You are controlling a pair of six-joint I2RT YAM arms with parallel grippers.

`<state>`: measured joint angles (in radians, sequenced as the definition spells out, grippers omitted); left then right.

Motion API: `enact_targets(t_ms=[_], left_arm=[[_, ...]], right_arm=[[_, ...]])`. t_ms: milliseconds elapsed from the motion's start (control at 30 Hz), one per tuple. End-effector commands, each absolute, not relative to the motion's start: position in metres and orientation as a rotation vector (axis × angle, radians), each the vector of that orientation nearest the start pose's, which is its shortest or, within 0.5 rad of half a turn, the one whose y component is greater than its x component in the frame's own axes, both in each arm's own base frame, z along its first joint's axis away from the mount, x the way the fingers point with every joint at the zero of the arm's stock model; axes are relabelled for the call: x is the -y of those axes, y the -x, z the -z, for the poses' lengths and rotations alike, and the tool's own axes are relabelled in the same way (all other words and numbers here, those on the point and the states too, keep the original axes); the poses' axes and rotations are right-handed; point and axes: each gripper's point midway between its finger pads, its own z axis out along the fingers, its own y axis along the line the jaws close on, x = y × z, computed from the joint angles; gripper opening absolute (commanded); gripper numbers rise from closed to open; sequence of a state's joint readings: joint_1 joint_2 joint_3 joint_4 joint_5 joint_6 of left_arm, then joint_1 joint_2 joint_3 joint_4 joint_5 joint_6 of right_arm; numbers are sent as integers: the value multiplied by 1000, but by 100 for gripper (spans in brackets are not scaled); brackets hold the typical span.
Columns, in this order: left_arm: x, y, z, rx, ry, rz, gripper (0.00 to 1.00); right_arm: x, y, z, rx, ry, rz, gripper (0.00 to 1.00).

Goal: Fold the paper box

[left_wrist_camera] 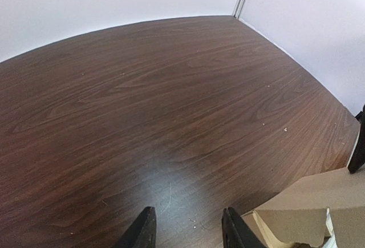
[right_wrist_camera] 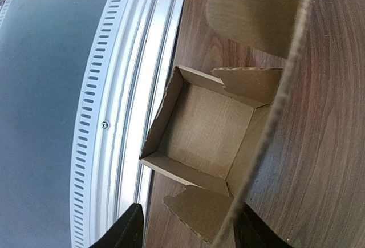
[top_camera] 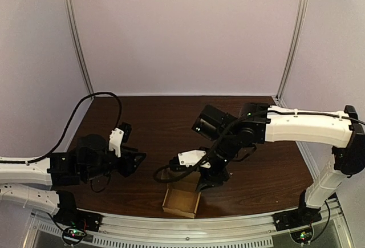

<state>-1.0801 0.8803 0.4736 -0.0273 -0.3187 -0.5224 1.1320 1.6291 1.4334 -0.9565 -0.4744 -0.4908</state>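
The far half of the table (top_camera: 165, 114) is bare wood, free from left to right. Bare table also lies between the left gripper (left_wrist_camera: 187, 228), fingers apart, and the paper box (top_camera: 181, 201) at the near edge. The right arm (top_camera: 296, 125) slants over the box's far right side. A raised flap (right_wrist_camera: 288, 71) stands between the spread fingers of the right gripper (right_wrist_camera: 185, 225). A metal rail (top_camera: 188, 228) closes the near side.

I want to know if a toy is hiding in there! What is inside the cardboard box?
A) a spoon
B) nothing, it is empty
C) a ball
B: the right wrist camera looks straight down into the open box, and only its bare cardboard floor shows.
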Motion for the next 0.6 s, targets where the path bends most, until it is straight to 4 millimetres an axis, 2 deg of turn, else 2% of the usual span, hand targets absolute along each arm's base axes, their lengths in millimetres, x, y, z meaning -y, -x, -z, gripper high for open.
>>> enact_targets(t_ms=[0,333,433,467,500,533,567], left_arm=[[252,-195,-182,-2044,-293,753,42],[230,-193,-189,-2036,-233,722,39],[228,-191,-187,-2039,-234,727,39],[227,-190,-186,-2044,-235,724,39],[227,-190,-185,-2047,-236,721,39],[227,-190,-185,-2050,-237,724,39],[228,-190,-184,-2053,-237,725,39]], right_arm=[[-379,-91,-153,-1777,2177,-558,54],[-391,-80,-125,-1626,2223,-183,58],[-389,-73,-107,-1585,2268,-78,61],[-386,-69,-98,-1574,2295,-42,66],[-384,-67,-91,-1559,2322,-9,78],[-381,-63,-84,-1548,2351,23,97],[-377,-60,-78,-1546,2375,51,99]])
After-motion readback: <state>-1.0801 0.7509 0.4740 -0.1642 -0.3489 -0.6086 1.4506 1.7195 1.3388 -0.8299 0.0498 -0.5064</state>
